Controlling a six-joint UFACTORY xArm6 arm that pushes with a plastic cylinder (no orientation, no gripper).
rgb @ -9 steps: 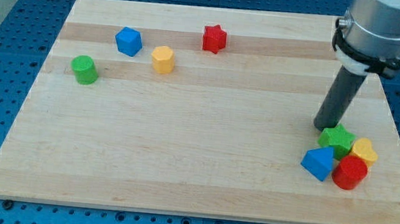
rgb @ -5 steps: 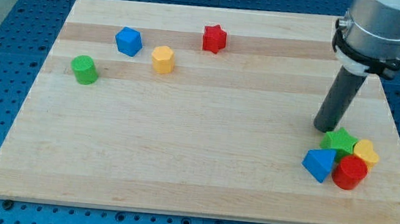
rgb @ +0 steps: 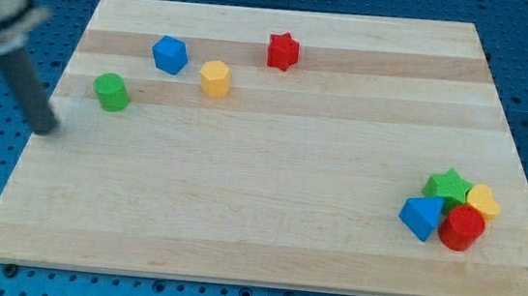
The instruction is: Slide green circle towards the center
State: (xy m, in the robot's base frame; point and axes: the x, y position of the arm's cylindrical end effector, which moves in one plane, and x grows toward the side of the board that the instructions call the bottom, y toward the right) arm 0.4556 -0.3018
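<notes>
Green circle (rgb: 111, 92) sits near the board's (rgb: 238, 214) far left, clear on all sides. My tip (rgb: 47, 129), blurred, sweeps by just left and nearer, holding nothing. Blue block (rgb: 169, 54), yellow block (rgb: 214, 78) and red star (rgb: 283, 50) lie rightward, well apart

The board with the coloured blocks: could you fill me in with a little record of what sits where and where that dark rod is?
tip: my tip at the view's left edge, left and below the green circle, not touching
upper group: blue block, yellow block, red star
lower-right cluster: green star, yellow heart, blue block, red cylinder
surface: wooden board
</notes>
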